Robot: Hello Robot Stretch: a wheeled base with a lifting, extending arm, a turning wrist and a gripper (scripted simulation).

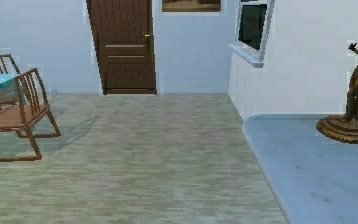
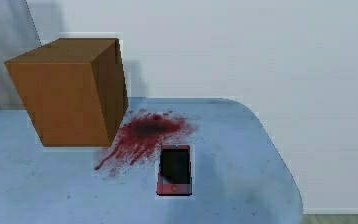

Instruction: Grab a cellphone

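Though flat on blue table [image 2: 239,150], cellphone [image 2: 174,170] beside red stain [image 2: 147,135]; pincer state unknown.

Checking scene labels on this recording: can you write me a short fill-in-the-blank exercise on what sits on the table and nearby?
1. In the arm side view, the cellphone lies flat on a ____ tabletop.
2. The red splatter spreads between the cellphone and the ____ box.
3. In the forward view, the statue stands at the picture's ____ edge.

Missing words: blue; brown; right.
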